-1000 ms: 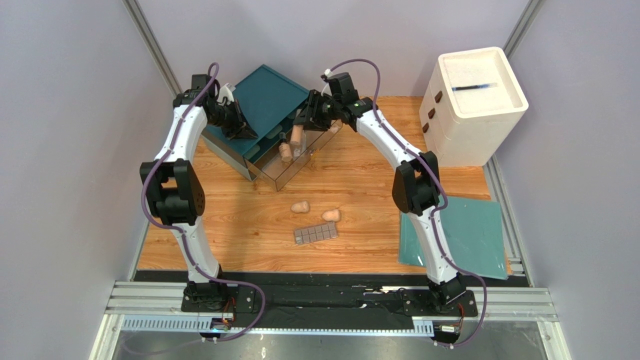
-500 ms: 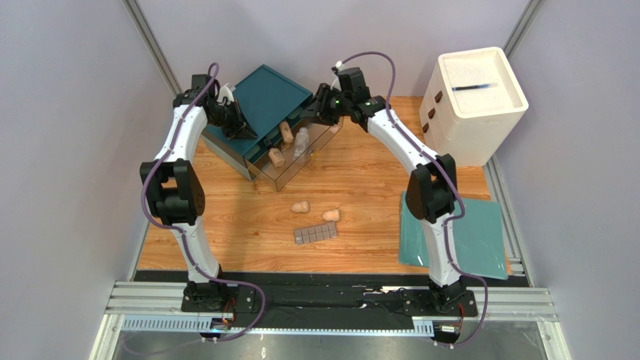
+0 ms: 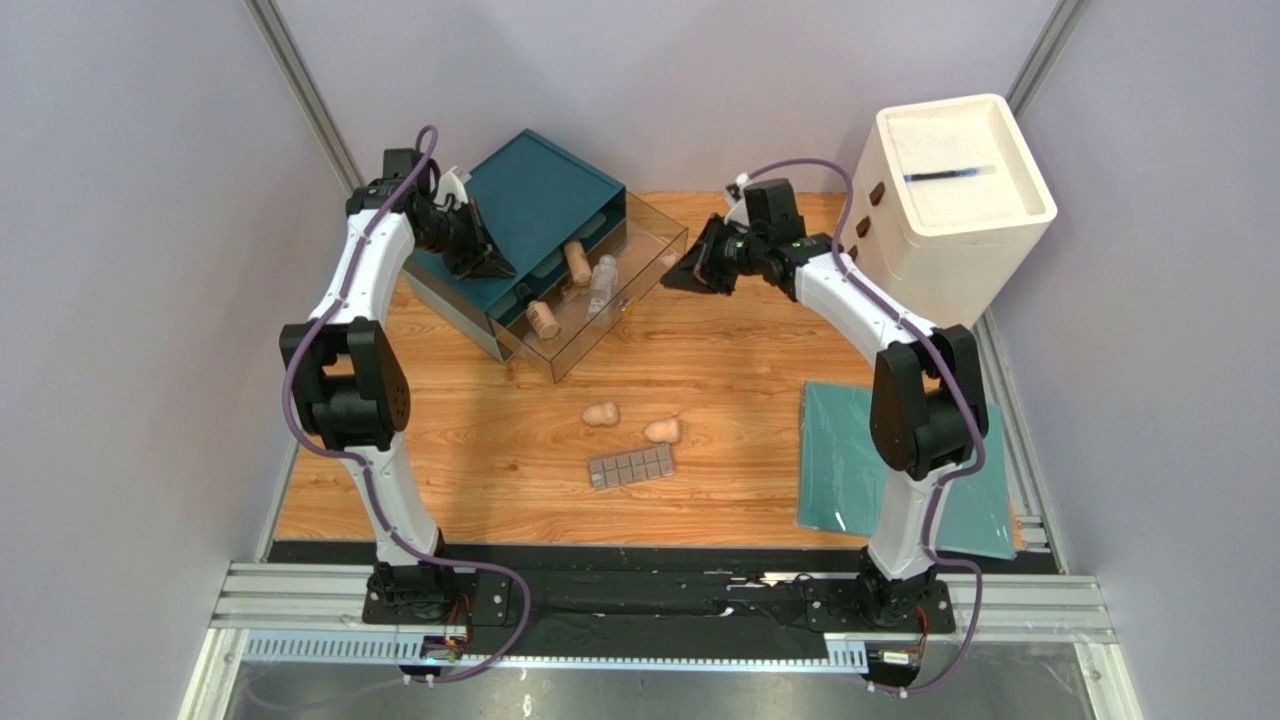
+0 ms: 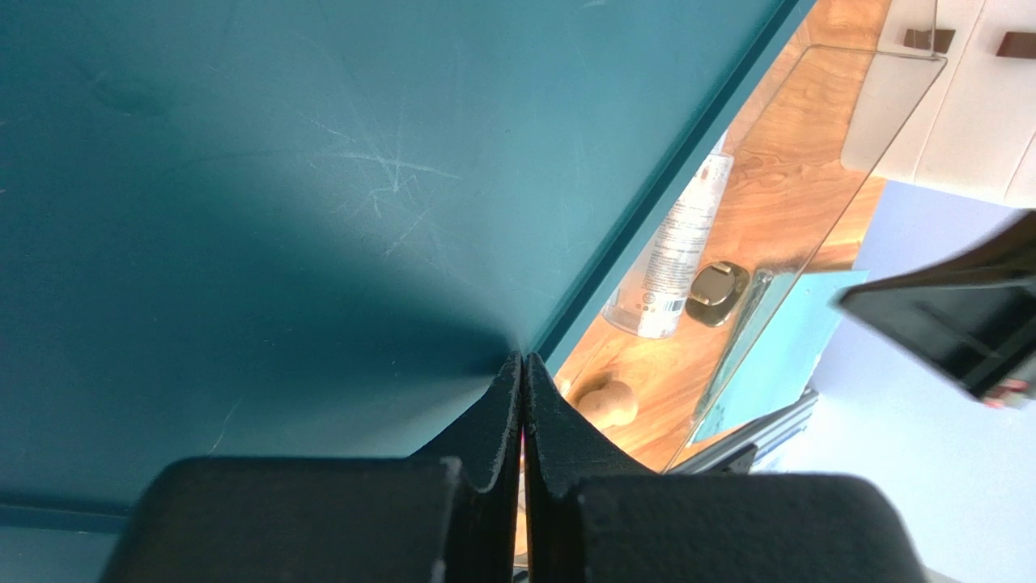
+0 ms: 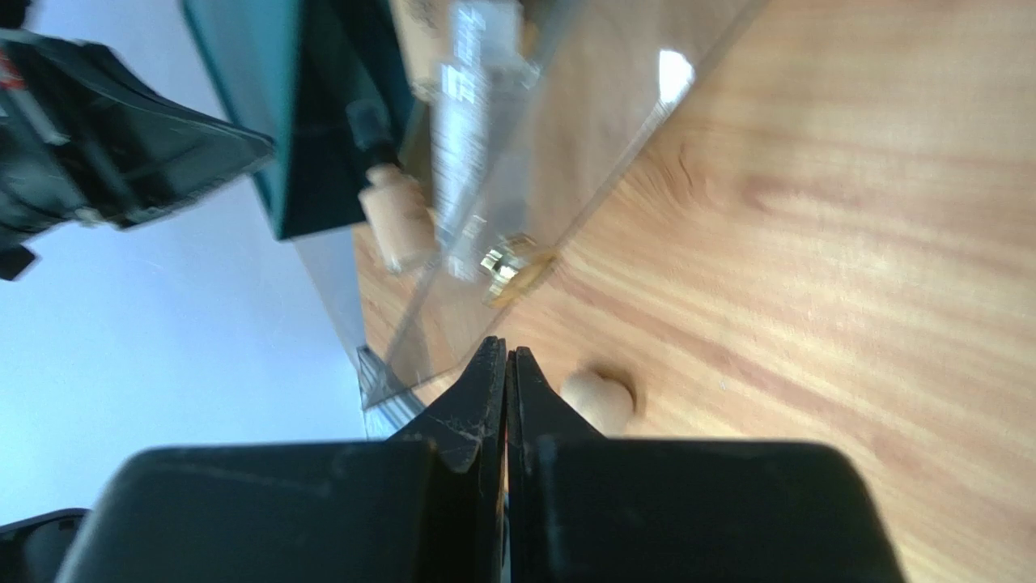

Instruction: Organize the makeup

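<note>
Jaws. The left jaws are pressed together with nothing between them, tips at the top panel of the teal drawer box (image 3: 534, 203), seemingly in contact. The right jaws are also pressed together and empty, held over the desk (image 3: 721, 360) just right of the clear drawer (image 3: 639, 225).

Contents of the drawer, which stands pulled out: three bottles lying loose, namely the rear bottle (image 3: 576, 266), the pale bottle (image 3: 603, 282) and the front bottle (image 3: 541, 318).

On the desk, not yet stowed: first sponge (image 3: 601, 413), second sponge (image 3: 661, 431) near it, and the palette (image 3: 631, 468) just in front of both.

Hazards, as judged:
- The sponges are rounded and soft, so a pinch off centre may squeeze one out and send it rolling.
- The palette lies flat, and jaws may scrape the desk or slide it instead of lifting it.
- The drawer walls are transparent, so an approach may clip the rim.
- A knock on the drawer would likely roll the loose bottles.
</note>
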You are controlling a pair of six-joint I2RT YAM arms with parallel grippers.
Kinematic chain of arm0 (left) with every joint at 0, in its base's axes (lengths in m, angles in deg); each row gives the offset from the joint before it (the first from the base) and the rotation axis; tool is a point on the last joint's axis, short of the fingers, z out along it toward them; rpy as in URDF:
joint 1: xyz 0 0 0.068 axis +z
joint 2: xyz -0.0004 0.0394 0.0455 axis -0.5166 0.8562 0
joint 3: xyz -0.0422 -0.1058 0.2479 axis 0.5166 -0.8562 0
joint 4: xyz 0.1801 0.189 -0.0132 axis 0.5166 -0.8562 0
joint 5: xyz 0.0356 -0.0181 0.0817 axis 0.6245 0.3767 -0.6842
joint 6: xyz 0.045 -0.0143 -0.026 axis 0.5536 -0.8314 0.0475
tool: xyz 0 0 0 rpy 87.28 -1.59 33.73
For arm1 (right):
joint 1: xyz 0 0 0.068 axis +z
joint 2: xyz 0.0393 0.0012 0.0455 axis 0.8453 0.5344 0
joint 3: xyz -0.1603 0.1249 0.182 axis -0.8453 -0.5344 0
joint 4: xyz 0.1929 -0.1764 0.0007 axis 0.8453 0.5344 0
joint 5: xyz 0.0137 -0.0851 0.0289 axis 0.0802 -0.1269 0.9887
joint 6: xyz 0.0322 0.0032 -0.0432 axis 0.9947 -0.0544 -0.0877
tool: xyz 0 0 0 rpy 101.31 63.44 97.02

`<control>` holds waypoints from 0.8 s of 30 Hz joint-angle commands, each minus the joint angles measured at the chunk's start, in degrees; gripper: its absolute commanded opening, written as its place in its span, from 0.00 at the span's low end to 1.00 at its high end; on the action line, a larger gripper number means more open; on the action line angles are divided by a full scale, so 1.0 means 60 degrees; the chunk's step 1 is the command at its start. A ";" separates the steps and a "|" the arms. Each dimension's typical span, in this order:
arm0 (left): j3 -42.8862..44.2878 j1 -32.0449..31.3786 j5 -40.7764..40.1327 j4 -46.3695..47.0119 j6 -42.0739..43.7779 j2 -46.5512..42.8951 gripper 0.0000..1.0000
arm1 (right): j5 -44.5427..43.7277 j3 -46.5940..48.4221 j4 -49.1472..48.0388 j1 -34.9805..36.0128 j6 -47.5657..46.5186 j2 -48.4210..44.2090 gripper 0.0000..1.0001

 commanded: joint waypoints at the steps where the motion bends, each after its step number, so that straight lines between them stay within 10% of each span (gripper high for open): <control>1: -0.0012 -0.0011 -0.0083 -0.0352 0.0150 0.0292 0.00 | 0.0885 -0.0521 -0.0181 0.0097 0.0437 0.0225 0.00; 24: 0.0442 -0.0011 -0.0141 -0.0689 0.0281 -0.0045 0.00 | 0.1604 0.4691 -0.1087 0.1093 0.2134 0.4487 0.00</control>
